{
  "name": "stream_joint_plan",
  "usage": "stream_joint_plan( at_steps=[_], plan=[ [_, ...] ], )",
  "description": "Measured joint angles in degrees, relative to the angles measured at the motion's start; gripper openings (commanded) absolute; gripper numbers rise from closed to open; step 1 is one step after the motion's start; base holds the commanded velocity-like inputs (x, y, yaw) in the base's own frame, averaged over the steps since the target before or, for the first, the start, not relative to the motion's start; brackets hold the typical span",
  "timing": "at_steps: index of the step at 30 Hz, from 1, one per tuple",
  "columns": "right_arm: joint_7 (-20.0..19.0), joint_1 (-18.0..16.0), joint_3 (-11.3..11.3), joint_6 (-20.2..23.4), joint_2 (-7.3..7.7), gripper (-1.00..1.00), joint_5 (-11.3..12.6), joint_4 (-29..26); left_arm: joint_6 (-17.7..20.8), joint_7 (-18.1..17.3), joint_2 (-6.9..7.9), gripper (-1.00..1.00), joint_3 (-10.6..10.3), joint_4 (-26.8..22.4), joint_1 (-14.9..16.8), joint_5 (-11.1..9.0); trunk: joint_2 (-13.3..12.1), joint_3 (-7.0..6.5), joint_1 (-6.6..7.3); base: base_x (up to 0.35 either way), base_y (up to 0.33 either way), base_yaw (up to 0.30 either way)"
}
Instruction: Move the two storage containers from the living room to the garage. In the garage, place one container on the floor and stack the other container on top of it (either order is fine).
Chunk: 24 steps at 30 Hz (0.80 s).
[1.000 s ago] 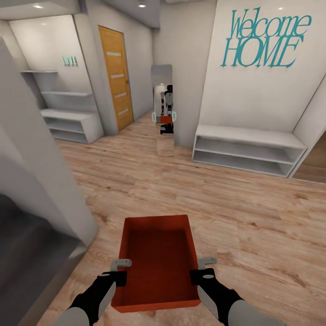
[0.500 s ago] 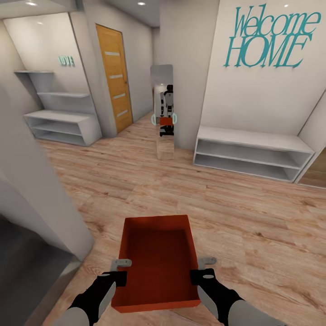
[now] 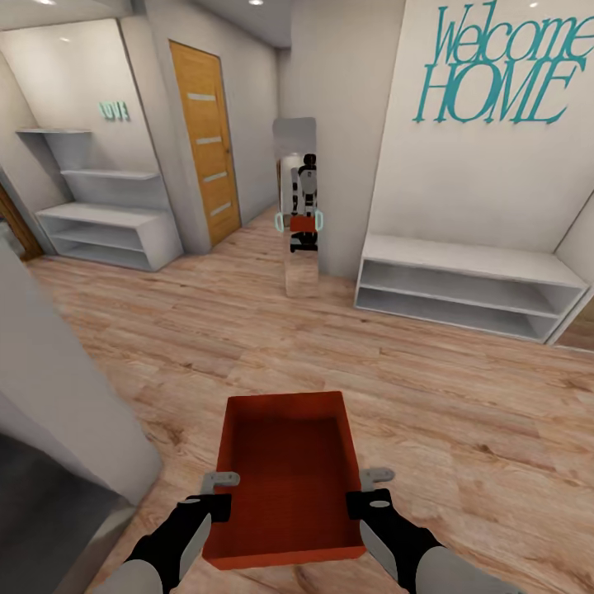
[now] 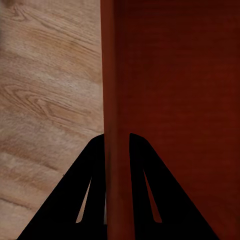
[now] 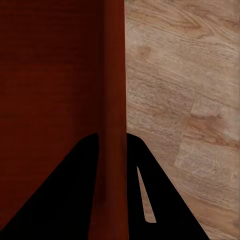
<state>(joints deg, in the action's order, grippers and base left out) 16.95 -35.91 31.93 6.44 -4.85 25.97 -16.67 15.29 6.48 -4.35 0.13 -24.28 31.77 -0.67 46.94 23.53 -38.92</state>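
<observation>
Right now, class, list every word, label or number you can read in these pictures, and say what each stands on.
"Welcome HOME": teal lettering on the cream wall above the low white shelf unit.
Small teal wall sign above the left shelves: too small and blurred to read for sure.
The orange-red container bears no text.

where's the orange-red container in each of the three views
Head view: storage container low in the middle, held by its side walls between the left pincer and right pincer.
Left wrist view: its wall runs between the fingers.
Right wrist view: its wall likewise.
Shared landmark: the wood-plank floor beneath it.
</observation>
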Motion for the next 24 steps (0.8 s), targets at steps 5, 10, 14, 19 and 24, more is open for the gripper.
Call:
stream_joint_plan(
  at_steps=[5, 10, 14, 19, 24],
  plan=[
    [0.01, 0.00, -0.01, 0.00, 0.00, -1.00, 0.00, -0.02, 0.00, -0.01, 0.00, -1.00, 0.01, 0.00, 0.01, 0.02, 0.00, 0.00, 0.00, 0.323, 0.000, 0.000],
    [-0.02, 0.00, 0.01, 0.00, -0.01, -1.00, -0.02, 0.03, -0.02, 0.00, 0.00, -1.00, 0.01, -0.01, -0.04, -0.01, 0.00, 0.00, 0.00, 0.323, 0.000, 0.000],
    [0.00, 0.00, 0.01, 0.00, 0.01, -1.00, -0.01, -0.02, -0.02, 0.01, 0.00, -1.00, -0.01, 0.00, 0.00, -0.01, 0.00, 0.00, 0.00, 0.323, 0.000, 0.000],
    [0.00, -0.01, 0.02, 0.01, 0.03, -1.00, 0.01, -0.09, -0.01, 0.04, -0.01, -1.00, -0.02, -0.06, 0.00, -0.03, 0.00, 0.00, 0.00, 0.323, 0.000, 0.085],
    [0.01, -0.01, 0.02, -0.01, 0.01, -1.00, 0.01, -0.04, -0.01, 0.01, 0.01, -1.00, -0.02, -0.04, 0.00, -0.03, 0.00, 0.00, 0.00, 0.323, 0.000, 0.247]
  ],
)
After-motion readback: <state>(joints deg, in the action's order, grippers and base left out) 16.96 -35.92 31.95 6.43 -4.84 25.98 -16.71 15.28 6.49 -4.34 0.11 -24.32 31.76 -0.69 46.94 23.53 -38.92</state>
